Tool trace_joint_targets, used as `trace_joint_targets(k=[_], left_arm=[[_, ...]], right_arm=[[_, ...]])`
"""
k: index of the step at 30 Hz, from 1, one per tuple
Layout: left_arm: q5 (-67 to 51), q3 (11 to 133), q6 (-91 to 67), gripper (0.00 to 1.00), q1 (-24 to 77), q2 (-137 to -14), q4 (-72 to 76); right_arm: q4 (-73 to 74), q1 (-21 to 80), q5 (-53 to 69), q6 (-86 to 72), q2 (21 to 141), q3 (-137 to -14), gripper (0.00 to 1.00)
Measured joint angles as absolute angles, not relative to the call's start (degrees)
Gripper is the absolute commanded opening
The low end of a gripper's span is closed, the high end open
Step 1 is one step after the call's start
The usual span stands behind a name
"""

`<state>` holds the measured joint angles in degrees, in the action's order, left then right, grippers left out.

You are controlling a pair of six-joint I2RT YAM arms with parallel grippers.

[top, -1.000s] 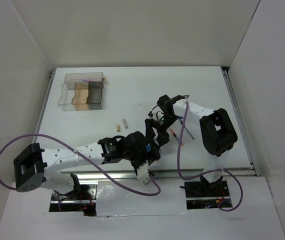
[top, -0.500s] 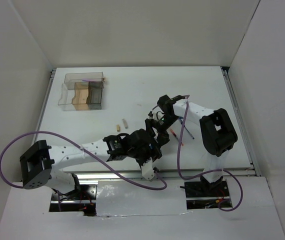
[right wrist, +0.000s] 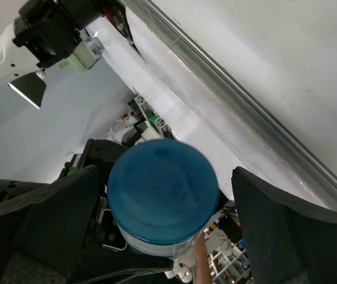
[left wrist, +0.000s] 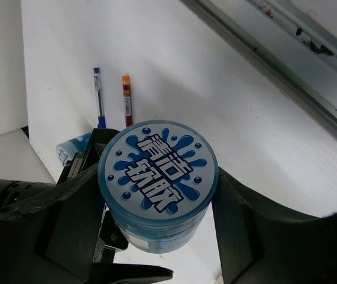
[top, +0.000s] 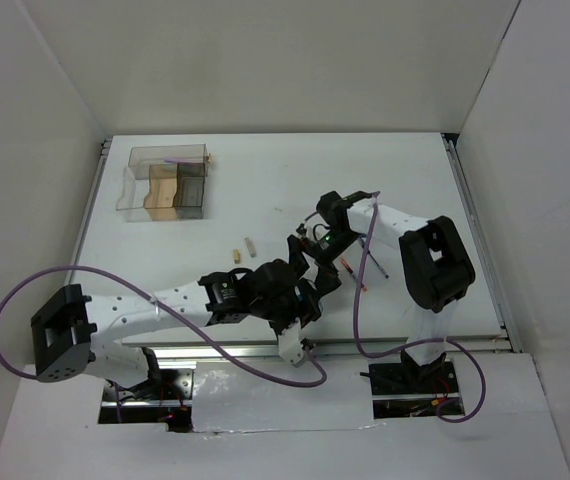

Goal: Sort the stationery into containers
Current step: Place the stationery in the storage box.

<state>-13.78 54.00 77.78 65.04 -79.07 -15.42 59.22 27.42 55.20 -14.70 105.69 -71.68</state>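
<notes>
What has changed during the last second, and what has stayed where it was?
The left tool closed on the round blue tub; then the right tool opened and let it go. The left arm's elbow swung slightly right and back. The organiser, the tan stubs, the blue pen and the red-orange pen stayed in place.

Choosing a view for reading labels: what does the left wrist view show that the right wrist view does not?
Left wrist only: the blue tub's printed lid, gripped by the left fingers, plus the blue pen and the red-orange pen lying side by side on the table. Right wrist only: the tub's plain blue end, with the right fingers spread wider than it. Both: apparently the same tub, and the table's metal edge rail.
</notes>
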Motion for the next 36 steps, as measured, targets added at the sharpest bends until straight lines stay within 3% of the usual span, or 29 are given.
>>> trace_joint_targets(k=[8, 13, 16, 19, 25, 29, 36], left_arm=[[-14.0, 52.1, 73.7, 0.0, 68.4, -70.7, -17.6], [-13.9, 54.6, 55.0, 0.0, 66.5, -64.4, -18.9], [-17.5, 59.6, 40.2, 0.0, 55.5, -64.7, -19.1], [-22.4, 65.7, 24.8, 0.0, 35.3, -67.4, -16.2], [-32.2, 63.8, -3.3, 0.0, -3.0, -71.4, -0.1], [-34.8, 59.3, -9.8, 0.0, -14.2, -71.4, 7.3], [-33.9, 59.3, -8.7, 0.0, -20.4, -73.4, 15.4]], right_arm=[[61.4, 16.6, 54.1, -12.3, 106.3, -79.6, 1.0], [58.1, 0.8, 51.2, -12.5, 105.9, -91.3, 1.0], [54.0, -7.2, 46.7, -11.9, 103.0, -96.8, 1.0], [49.1, -11.2, 41.9, -11.2, 95.6, -96.8, 1.0], [41.3, -9.4, 35.2, -8.3, 81.9, -93.5, 1.0], [38.0, -8.1, 34.5, -6.4, 77.8, -88.7, 1.0], [36.0, -8.1, 36.5, -6.5, 78.6, -82.5, 1.0]])
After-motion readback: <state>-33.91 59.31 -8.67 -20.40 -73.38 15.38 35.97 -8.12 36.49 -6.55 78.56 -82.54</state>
